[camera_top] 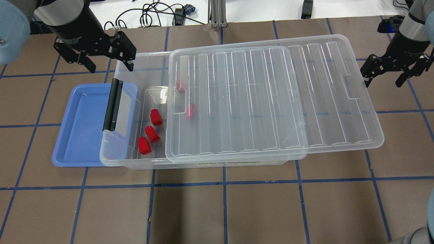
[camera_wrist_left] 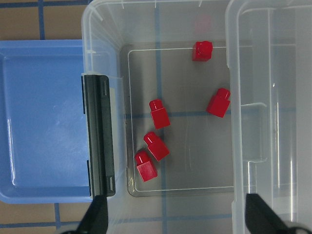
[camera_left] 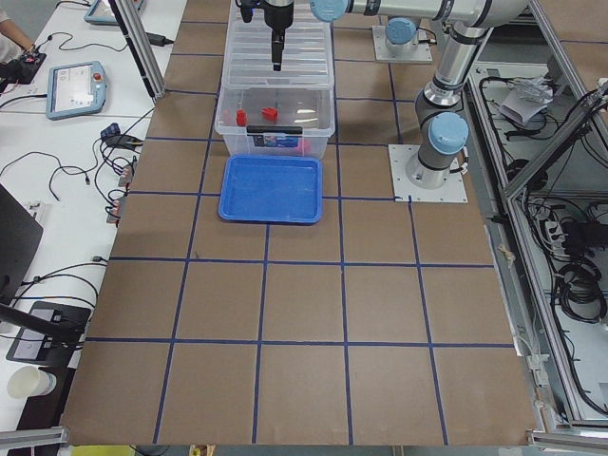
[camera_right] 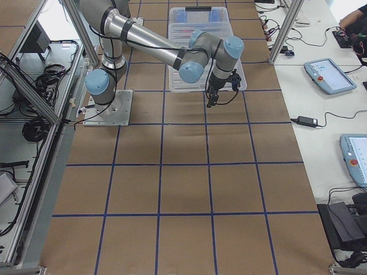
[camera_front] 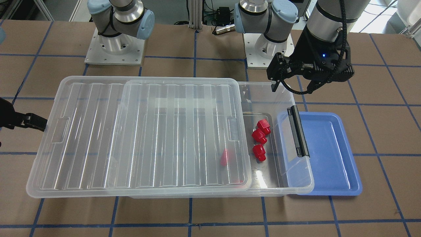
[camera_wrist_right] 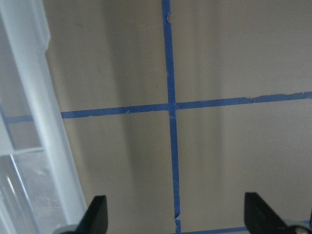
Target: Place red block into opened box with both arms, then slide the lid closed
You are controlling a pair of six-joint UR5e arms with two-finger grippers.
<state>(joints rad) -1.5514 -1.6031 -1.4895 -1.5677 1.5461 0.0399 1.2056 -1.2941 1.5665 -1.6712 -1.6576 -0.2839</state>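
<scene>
- Box [camera_top: 118, 159] sits on table [camera_top: 217, 210] near the edge opposite the robot; lid [camera_top: 271, 95] covers most of it, latch end uncovered.
- Five red blocks [camera_wrist_left: 160, 113] lie on the box floor.
- Left end effector [camera_top: 108, 66] above the latch end: jaws wide, empty.
- Right end effector [camera_top: 383, 80] just beside the lid's overhanging end: jaws wide, empty.

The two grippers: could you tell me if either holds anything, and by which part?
Both are empty: left gripper open above the box, right gripper open beside the lid.
</scene>
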